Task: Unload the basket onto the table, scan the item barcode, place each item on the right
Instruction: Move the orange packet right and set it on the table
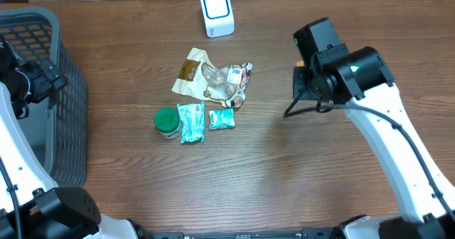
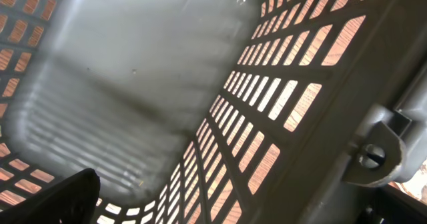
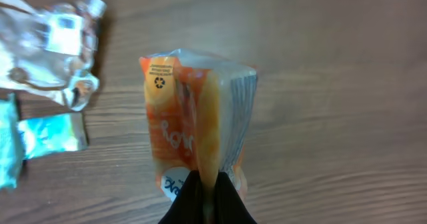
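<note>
The right gripper [image 3: 207, 192], pinched tight on the orange packet [image 3: 190, 111], should carry it away to the right side of the table and let it go there.

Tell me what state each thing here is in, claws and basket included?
left gripper: open, empty, at the basket.
right gripper: shut on the orange packet.
orange packet: gripped at one end, above the table.
basket: upright, nothing seen inside.
scanner: standing upright.
green tub: upright, lid on.
teal packets: lying flat.
clear wrapper: crumpled.
</note>
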Robot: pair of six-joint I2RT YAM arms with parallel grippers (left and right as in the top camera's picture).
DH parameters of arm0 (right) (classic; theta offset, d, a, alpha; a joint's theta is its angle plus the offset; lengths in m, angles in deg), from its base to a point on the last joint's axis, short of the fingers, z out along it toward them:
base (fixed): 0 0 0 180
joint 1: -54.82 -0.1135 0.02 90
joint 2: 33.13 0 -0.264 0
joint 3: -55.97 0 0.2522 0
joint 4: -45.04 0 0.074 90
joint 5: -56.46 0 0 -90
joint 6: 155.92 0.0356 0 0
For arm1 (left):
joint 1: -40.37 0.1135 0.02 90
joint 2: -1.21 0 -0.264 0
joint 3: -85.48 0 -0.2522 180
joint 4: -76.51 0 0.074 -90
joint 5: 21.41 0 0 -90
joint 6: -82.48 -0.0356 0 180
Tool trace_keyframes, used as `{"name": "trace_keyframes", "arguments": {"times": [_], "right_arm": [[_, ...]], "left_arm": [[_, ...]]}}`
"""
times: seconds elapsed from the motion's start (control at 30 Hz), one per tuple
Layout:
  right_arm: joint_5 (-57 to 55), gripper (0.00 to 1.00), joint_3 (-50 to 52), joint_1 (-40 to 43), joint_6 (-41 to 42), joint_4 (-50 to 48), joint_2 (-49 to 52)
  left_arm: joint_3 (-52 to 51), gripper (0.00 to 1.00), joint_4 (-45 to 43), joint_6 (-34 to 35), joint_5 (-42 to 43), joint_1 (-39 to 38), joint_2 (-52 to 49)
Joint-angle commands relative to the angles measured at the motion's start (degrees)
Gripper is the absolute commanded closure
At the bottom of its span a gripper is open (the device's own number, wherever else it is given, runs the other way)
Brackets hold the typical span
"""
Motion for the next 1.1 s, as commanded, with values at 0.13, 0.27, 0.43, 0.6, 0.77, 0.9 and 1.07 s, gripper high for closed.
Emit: {"name": "trace_keyframes", "arguments": {"times": [0.13,0.27,0.43,0.6,0.77,0.9,1.07], "right_arm": [[12.87,0.96,15.85,9.16,2.80,-13.42,0.52],[17.51,0.96,22.51,13.94,1.36,-20.28,0.52],[20.17,0.96,29.11,17.20,-0.59,-27.89,0.55],[20.13,0.96,34.53,19.63,0.07,-35.23,0.61],[20.11,0.96,35.95,24.30,6.40,-37.55,0.61],[20.11,0.96,36.17,27.85,11.10,-37.35,0.61],[19.23,0.76,36.17,28.92,11.04,-35.34,0.61]], "left_arm": [[-0.17,0.00,-0.02,-1.22,-0.59,0.35,-0.61],[-0.17,0.00,-0.02,-1.22,-0.59,0.35,-0.61],[-0.17,0.00,-0.02,-1.22,-0.59,0.35,-0.61],[-0.17,0.00,-0.02,-1.22,-0.59,0.35,-0.61],[-0.17,0.00,-0.02,-1.22,-0.59,0.35,-0.61],[-0.17,0.00,-0.02,-1.22,-0.59,0.35,-0.61],[-0.17,0.00,-0.02,-1.22,-0.59,0.35,-0.61]]}}
